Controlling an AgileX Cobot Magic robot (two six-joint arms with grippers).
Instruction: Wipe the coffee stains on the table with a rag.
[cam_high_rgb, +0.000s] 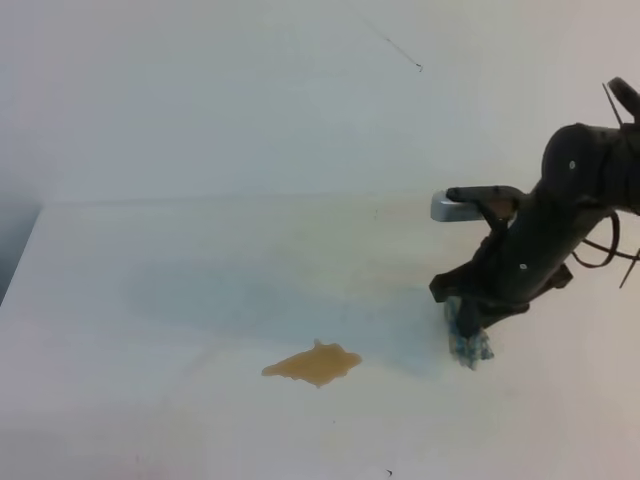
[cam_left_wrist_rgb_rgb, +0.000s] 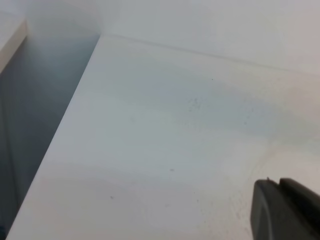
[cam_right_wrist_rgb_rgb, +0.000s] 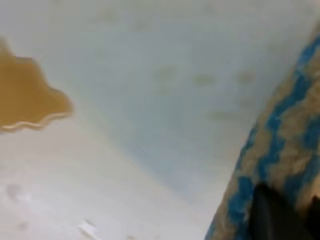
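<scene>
The tan-brown coffee stains lie as one jagged blotch on the white table, front of centre. In the right wrist view the coffee stains sit at the left edge. My right gripper is to the right of the blotch, shut on the blue and cream zigzag rag, which hangs down to the tabletop. Up close the rag fills the right side, with a dark fingertip against it. Only a dark corner of my left gripper shows, low over the table.
The table's left edge drops to a dark gap, which also shows beside the edge in the left wrist view. A white wall rises behind the table. Faint yellowish smears run across the tabletop.
</scene>
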